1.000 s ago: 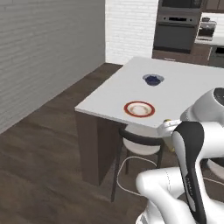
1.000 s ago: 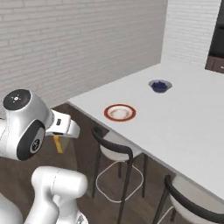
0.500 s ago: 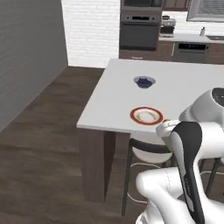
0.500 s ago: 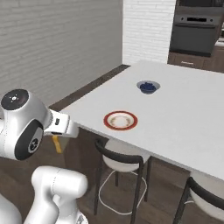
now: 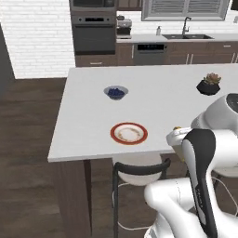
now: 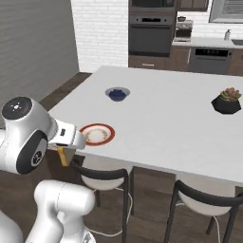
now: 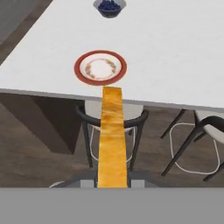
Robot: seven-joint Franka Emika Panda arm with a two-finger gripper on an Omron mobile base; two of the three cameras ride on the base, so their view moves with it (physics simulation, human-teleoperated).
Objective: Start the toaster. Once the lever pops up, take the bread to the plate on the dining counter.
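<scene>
One slice of bread [image 7: 112, 135] is sitting edge-on, clamped in the claw [image 7: 112, 181], just short of the white worktop [image 7: 175, 52]. The red-rimmed plate [image 7: 100, 67] is lying near the worktop's edge, ahead of the bread.

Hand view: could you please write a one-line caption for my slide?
The hand holds the bread edge-on, pointing toward the red-rimmed plate on the white dining counter.
</scene>
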